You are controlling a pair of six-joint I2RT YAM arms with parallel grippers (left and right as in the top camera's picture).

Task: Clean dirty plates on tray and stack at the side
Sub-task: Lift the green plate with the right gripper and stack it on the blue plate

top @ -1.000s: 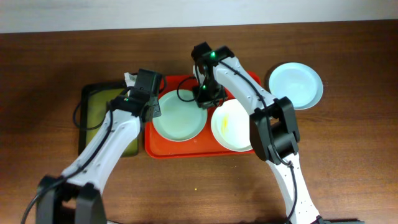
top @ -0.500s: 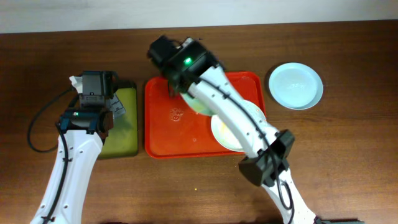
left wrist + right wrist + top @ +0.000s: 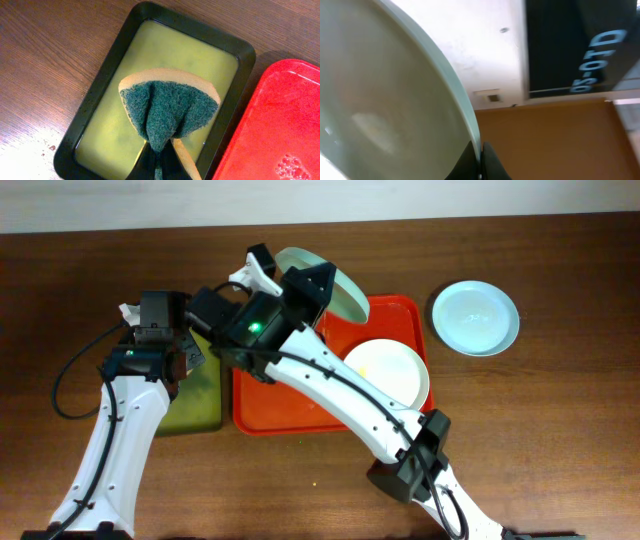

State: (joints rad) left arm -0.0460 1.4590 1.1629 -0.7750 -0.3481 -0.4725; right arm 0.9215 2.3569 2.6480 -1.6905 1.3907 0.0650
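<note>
My right gripper (image 3: pixel 303 284) is shut on the rim of the pale mint green plate (image 3: pixel 340 290) and holds it up, tilted on edge, above the red tray (image 3: pixel 397 315). In the right wrist view both fingers pinch the plate's (image 3: pixel 380 100) edge at the right gripper (image 3: pixel 481 161). A white plate (image 3: pixel 388 370) with a faint yellowish smear lies on the tray's right half. The pale blue plate (image 3: pixel 475 318) sits on the table to the tray's right. My left gripper (image 3: pixel 160 157) is shut on a green and yellow sponge (image 3: pixel 167 107) over the black tray (image 3: pixel 100 75).
The black tray (image 3: pixel 200 402) with greenish liquid stands directly left of the red tray (image 3: pixel 280 125). My right arm stretches diagonally across the red tray from the front right. Bare wooden table surrounds both trays.
The right arm has picked the mint plate off the red tray and raised it, tilted. The left arm has swung left from that plate to the black tray.
</note>
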